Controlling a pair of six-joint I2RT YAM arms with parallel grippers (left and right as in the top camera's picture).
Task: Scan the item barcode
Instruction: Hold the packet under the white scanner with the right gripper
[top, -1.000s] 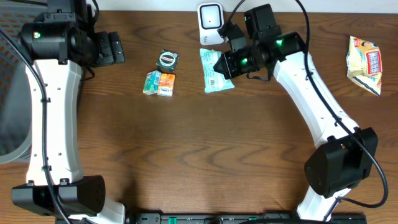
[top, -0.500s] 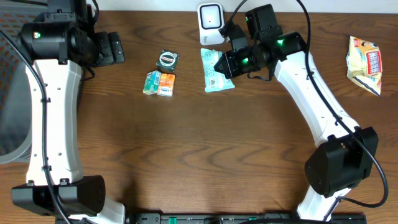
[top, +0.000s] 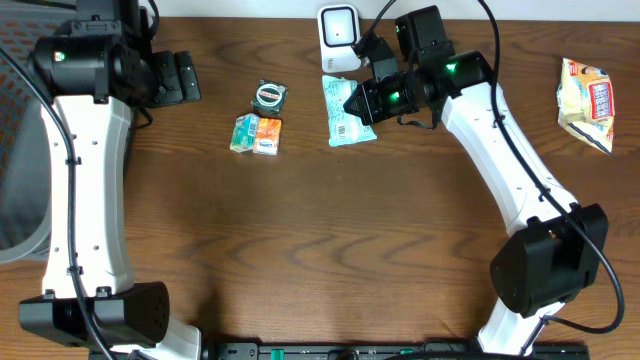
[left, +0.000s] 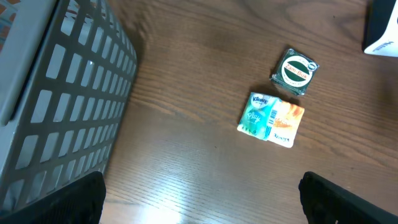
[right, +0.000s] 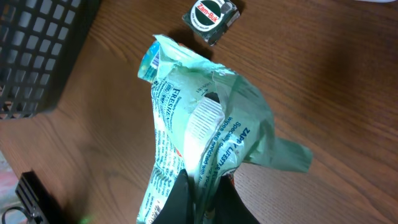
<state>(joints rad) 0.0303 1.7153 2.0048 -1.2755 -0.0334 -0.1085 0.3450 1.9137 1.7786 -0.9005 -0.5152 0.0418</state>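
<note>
Right claw: was pinched shut on the green packet's edge. The barcode faced up, and the packet sat just near of the white scanner, seemingly for presenting. Left claw: stood wide and empty at far left.

one each: scanner, green pouch, tissue bundle, tin, snack bag, basket.

The wooden table carries a white scanner, a dark box, a tissue pack and a snack bag.
</note>
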